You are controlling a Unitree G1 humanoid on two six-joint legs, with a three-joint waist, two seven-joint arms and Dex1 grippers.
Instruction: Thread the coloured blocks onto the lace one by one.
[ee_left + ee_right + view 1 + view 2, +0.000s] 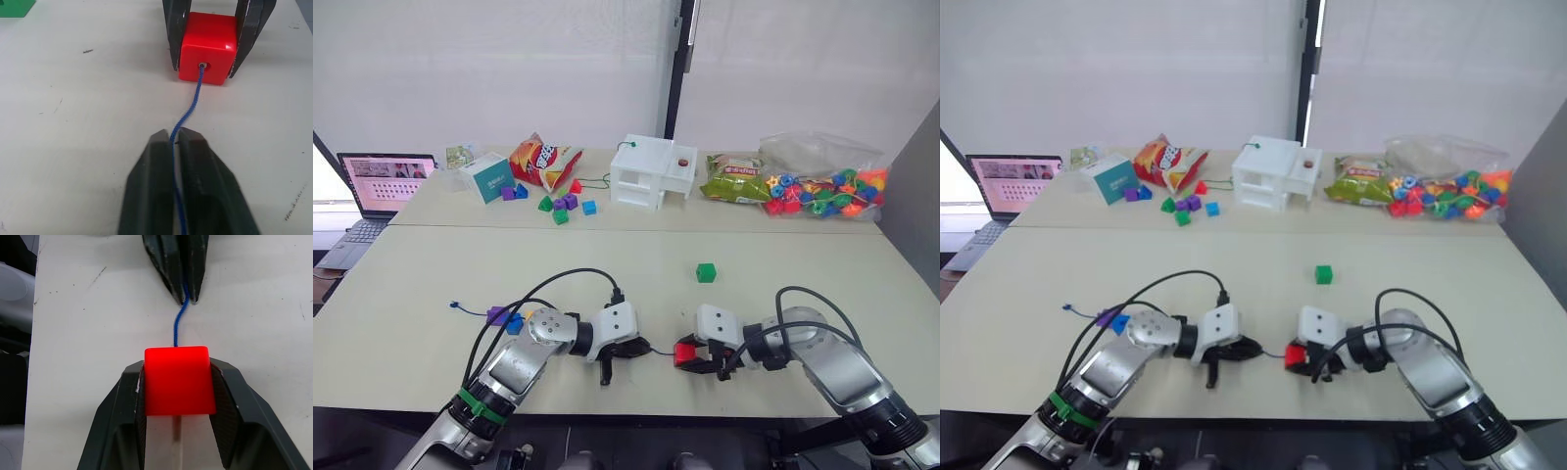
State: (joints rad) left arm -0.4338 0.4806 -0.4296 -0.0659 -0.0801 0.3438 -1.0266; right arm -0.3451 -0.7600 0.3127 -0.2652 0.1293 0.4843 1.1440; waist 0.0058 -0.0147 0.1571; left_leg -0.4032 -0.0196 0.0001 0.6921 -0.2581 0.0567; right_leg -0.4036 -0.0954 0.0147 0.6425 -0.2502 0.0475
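My right gripper [177, 363] is shut on the red block [179, 380] just above the table's front edge. The dark blue lace [191, 100] enters the block's hole, and its pale tip [177, 440] pokes out of the far side between my right fingers. A short way to the left, my left gripper [174, 134] is shut on the lace. The lace trails left under my left arm to a purple block [496, 315] and a blue block [515, 325], ending in a knot [455, 306]. The green block [706, 272] lies loose on the table behind the grippers.
Along the back of the table are a laptop [382, 181], a teal box [489, 177], a snack bag [543, 161], mixed small blocks [560, 205], a white box [651, 171] with a thin green cord, a green packet [734, 182] and a clear bag of beads [822, 188].
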